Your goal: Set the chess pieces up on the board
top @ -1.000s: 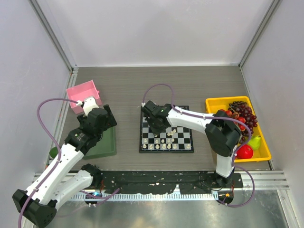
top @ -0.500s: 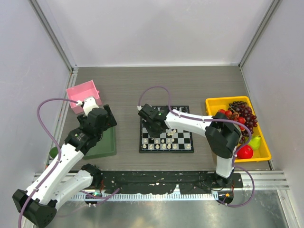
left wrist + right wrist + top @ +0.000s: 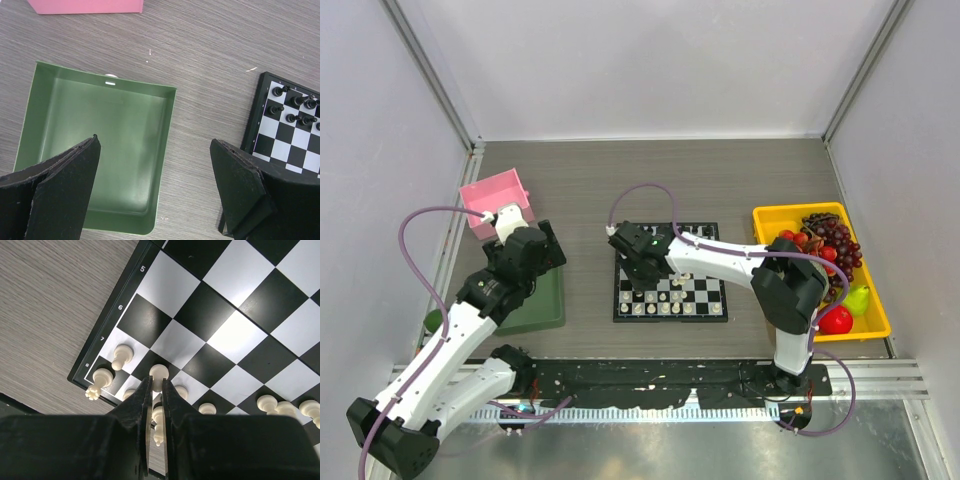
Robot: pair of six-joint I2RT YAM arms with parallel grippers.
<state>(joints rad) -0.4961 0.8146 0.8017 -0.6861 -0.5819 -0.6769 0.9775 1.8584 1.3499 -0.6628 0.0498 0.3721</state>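
Observation:
The board (image 3: pixel 708 285) lies at the table's middle, with cream-white chess pieces (image 3: pixel 665 305) along its near rows. My right gripper (image 3: pixel 642 268) hangs over the board's left side. In the right wrist view it (image 3: pixel 156 384) is shut on a white pawn (image 3: pixel 159 372) over a dark square of the second row, beside another pawn (image 3: pixel 121 356) and a rook (image 3: pixel 98 382). I cannot tell if the held pawn's base touches the board. My left gripper (image 3: pixel 155 167) is open and empty above the green tray's (image 3: pixel 100 140) right rim. Black pieces (image 3: pixel 292 107) stand on the board's far rows.
A pink box (image 3: pixel 495 200) stands behind the green tray (image 3: pixel 542 305) at the left. A yellow bin (image 3: pixel 775 218) with grapes and other fruit sits at the right. A few white pieces stand near the board's middle.
My right gripper has moved left across the board toward its left edge. The left arm has not moved.

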